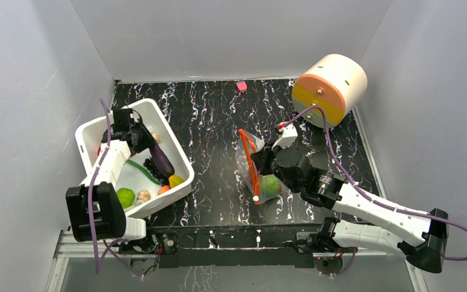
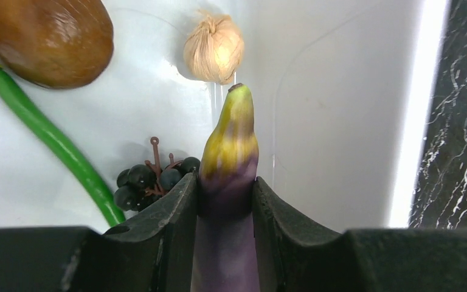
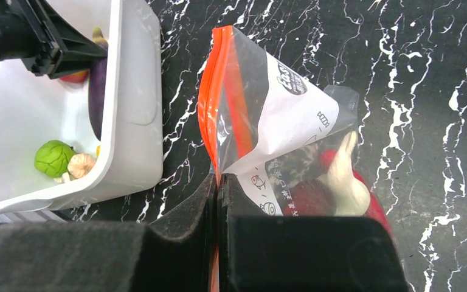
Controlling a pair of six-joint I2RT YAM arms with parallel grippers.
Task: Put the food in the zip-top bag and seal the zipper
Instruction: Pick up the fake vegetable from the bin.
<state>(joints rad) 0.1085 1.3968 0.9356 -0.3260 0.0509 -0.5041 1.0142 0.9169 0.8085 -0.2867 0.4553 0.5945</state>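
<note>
Left gripper (image 2: 226, 201): both fingers are clamped on the purple eggplant (image 2: 230, 140) near its stem end, and its yellow-green tip projects forward beyond them. The grip along the long axis appears chosen so that the eggplant can enter a narrow opening tip first. Just left of the fingers lie the black grapes (image 2: 152, 179) and a long green pod (image 2: 48, 140), and ahead of them a garlic bulb (image 2: 214, 48), all on the floor of the white tub (image 2: 340, 121).

Right gripper (image 3: 217, 188): the fingers are pressed together on the zipper (image 3: 210, 103), pinching the edge of the zip-top bag (image 3: 286, 115), which rises ahead of them. This hold seems meant to keep the floppy mouth raised and facing the tub. The bag is clear, with a white printed label. Its two orange-red strips stand parted, so it is judged unsealed. A green round fruit (image 1: 271, 184) and red pieces already lie inside it, beside the gripper.
</note>
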